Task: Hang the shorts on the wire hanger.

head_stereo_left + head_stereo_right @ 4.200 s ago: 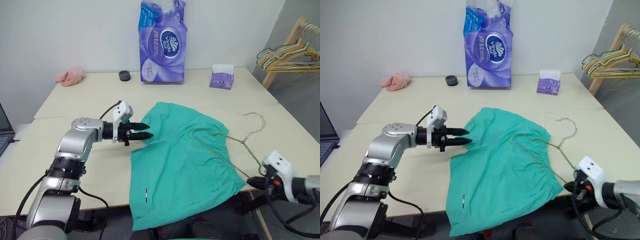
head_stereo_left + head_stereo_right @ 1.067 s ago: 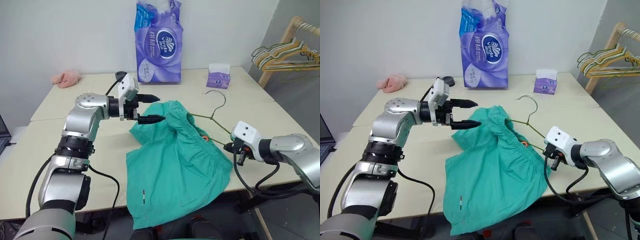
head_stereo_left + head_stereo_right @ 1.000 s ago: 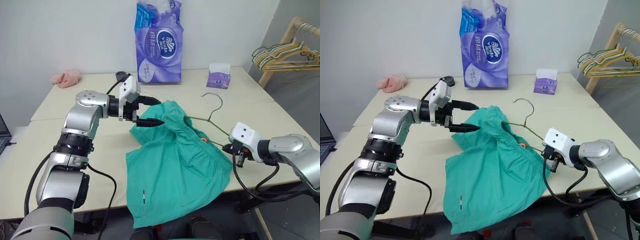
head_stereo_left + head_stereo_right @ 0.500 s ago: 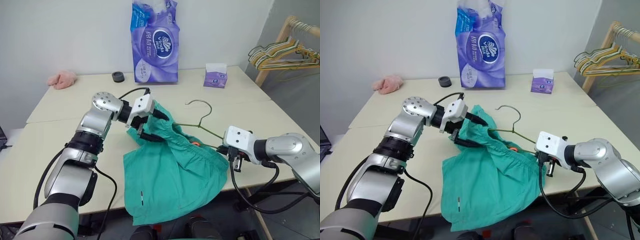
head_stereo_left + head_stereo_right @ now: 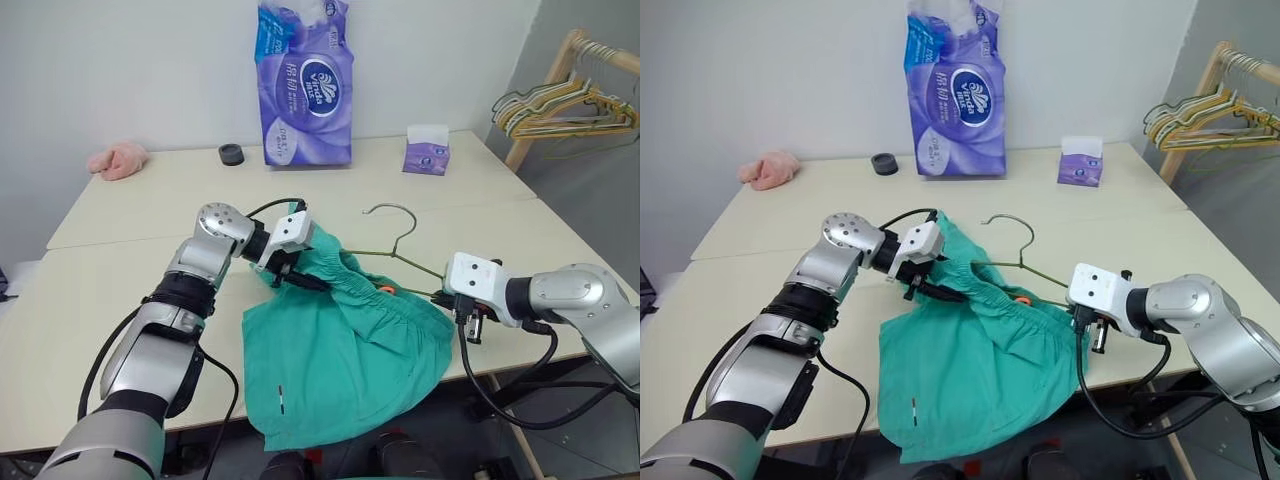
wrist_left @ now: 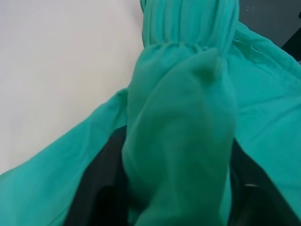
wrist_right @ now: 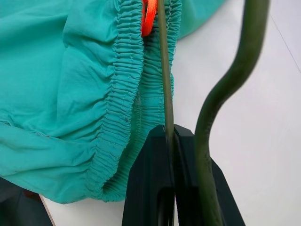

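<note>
**Two grippers at work on threading the waistband**

Both arms were engaged. The right gripper [image 7: 168, 141] was clamped on the wire hanger [image 5: 400, 252], whose far arm ran into the shorts [image 5: 340, 340] draped over the table [image 5: 120, 290] edge. The left gripper [image 5: 297, 277] was closing on a fold of waistband. Threading seemed under way; next, likely, the waistband needed drawing further along the wire.

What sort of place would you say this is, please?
Probably a plain workroom set up for laundry practice: a pale table against a bare wall, a wooden rack of hangers, and a pack of toilet rolls.
</note>
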Available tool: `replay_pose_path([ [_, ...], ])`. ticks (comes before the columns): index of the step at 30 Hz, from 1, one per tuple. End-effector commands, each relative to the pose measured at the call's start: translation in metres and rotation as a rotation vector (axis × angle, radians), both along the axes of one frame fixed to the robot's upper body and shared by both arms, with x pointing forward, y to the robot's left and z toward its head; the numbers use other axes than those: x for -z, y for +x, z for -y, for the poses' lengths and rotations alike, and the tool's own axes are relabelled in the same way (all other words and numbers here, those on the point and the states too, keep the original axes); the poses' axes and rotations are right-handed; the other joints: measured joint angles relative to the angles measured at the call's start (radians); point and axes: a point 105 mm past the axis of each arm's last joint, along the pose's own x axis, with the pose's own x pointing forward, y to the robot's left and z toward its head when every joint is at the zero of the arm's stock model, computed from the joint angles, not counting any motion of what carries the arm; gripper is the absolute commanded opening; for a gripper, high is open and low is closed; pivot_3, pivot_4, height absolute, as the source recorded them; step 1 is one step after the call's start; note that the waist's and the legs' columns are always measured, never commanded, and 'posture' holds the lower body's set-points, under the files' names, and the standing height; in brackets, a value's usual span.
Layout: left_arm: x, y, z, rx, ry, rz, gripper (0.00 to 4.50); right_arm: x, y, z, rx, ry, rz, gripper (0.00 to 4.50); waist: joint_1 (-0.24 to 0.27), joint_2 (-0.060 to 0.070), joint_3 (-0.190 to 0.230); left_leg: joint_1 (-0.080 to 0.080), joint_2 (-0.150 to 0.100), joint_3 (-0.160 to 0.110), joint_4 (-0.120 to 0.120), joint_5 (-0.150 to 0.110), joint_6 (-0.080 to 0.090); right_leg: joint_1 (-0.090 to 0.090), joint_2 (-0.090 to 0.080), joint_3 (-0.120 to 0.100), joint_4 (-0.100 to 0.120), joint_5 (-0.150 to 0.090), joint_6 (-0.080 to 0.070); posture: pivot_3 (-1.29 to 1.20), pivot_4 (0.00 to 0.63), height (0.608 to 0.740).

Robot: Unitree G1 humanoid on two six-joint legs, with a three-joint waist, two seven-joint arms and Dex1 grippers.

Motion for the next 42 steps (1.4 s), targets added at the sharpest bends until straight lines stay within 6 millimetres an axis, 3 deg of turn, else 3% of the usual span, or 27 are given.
replay_pose_path([
  [1,-0.009,-0.002,0.008,0.033,-0.025,0.024,0.83,-0.015,-0.004,-0.012,-0.093,-0.009,0.082,0.00,0.000,0.000,0.000,0.000,0.000,0.000,0.000,0.000,0.000,0.000,0.000,0.000,0.000,0.000,0.000,-0.21,0.011,0.740],
  [4,-0.008,-0.003,0.009,0.035,-0.028,0.025,0.03,-0.013,-0.008,-0.015,-0.155,-0.037,0.093,0.00,0.000,0.000,0.000,0.000,0.000,0.000,0.000,0.000,0.000,0.000,0.000,0.000,0.000,0.000,0.000,-0.21,0.012,0.740],
  [8,-0.006,-0.006,0.008,0.041,-0.022,0.025,0.03,-0.012,-0.007,-0.012,-0.185,-0.073,0.116,0.00,0.000,0.000,0.000,0.000,0.000,0.000,0.000,0.000,0.000,0.000,0.000,0.000,0.000,0.000,0.000,-0.20,0.011,0.740],
  [12,-0.002,-0.009,0.005,0.046,0.001,0.030,0.00,-0.018,-0.003,-0.002,-0.187,-0.113,0.128,1.03,0.000,0.000,0.000,0.000,0.000,0.000,0.000,0.000,0.000,0.000,0.000,0.000,0.000,0.000,0.000,-0.20,0.009,0.740],
  [15,-0.001,-0.010,0.003,0.043,0.006,0.030,0.00,-0.023,0.000,0.013,-0.176,-0.164,0.134,2.08,0.002,0.000,0.000,0.000,0.000,0.000,0.000,0.000,0.000,0.000,0.000,0.000,0.000,0.000,0.000,-0.20,0.009,0.740],
  [20,0.001,-0.010,0.002,0.037,0.013,0.037,0.00,-0.030,0.007,0.077,-0.006,-0.291,0.105,3.75,0.006,0.000,0.000,0.000,0.000,0.000,0.000,0.000,0.000,0.000,-0.001,-0.001,0.000,0.000,0.000,-0.20,0.008,0.740],
  [24,0.002,-0.010,0.001,0.027,0.014,0.043,0.00,-0.029,0.002,0.110,0.185,-0.167,0.076,3.75,0.004,0.000,-0.001,0.001,0.000,0.000,0.000,0.000,0.000,0.001,-0.001,-0.001,0.000,0.000,0.000,-0.19,0.012,0.740],
  [26,0.003,-0.011,0.000,0.025,0.013,0.043,0.00,-0.013,-0.010,0.116,0.339,0.078,0.029,3.75,0.005,-0.005,-0.003,0.000,0.000,-0.001,-0.001,0.000,0.000,0.001,-0.001,-0.001,0.000,0.000,0.000,-0.19,0.015,0.740],
  [28,0.003,-0.011,0.000,0.023,0.013,0.044,0.00,0.005,-0.026,0.107,0.416,0.270,-0.039,3.75,0.007,-0.008,-0.006,0.000,0.000,-0.003,-0.001,0.000,0.000,0.002,0.000,-0.002,0.000,0.000,0.000,-0.20,0.013,0.740],
  [32,0.001,-0.008,-0.001,0.010,0.009,0.051,0.00,0.023,-0.047,0.072,0.457,0.540,-0.097,3.75,0.005,0.000,-0.012,0.001,0.000,-0.003,0.000,0.000,0.000,0.002,0.000,-0.001,0.001,0.000,0.000,-0.20,0.016,0.740],
  [35,-0.001,-0.006,-0.002,0.002,0.009,0.055,0.00,0.045,-0.064,0.046,0.481,0.627,-0.196,3.75,0.004,0.002,-0.017,0.001,0.000,-0.002,0.000,0.000,0.000,0.002,0.000,-0.001,0.001,0.000,0.000,-0.20,0.020,0.740],
  [37,-0.001,-0.006,-0.002,0.000,0.010,0.056,0.00,0.052,-0.067,0.036,0.511,0.683,-0.261,3.75,0.006,-0.005,-0.021,0.000,0.000,-0.004,-0.001,0.000,0.000,0.002,0.000,-0.002,0.000,0.000,0.000,-0.20,0.021,0.740],
  [42,-0.001,-0.005,-0.002,-0.002,0.010,0.055,0.00,0.065,-0.060,0.032,0.569,0.686,-0.303,3.75,0.019,-0.009,-0.023,-0.002,0.000,-0.010,-0.001,0.000,-0.001,0.002,0.000,-0.008,-0.003,0.000,0.000,-0.20,0.025,0.740],
])
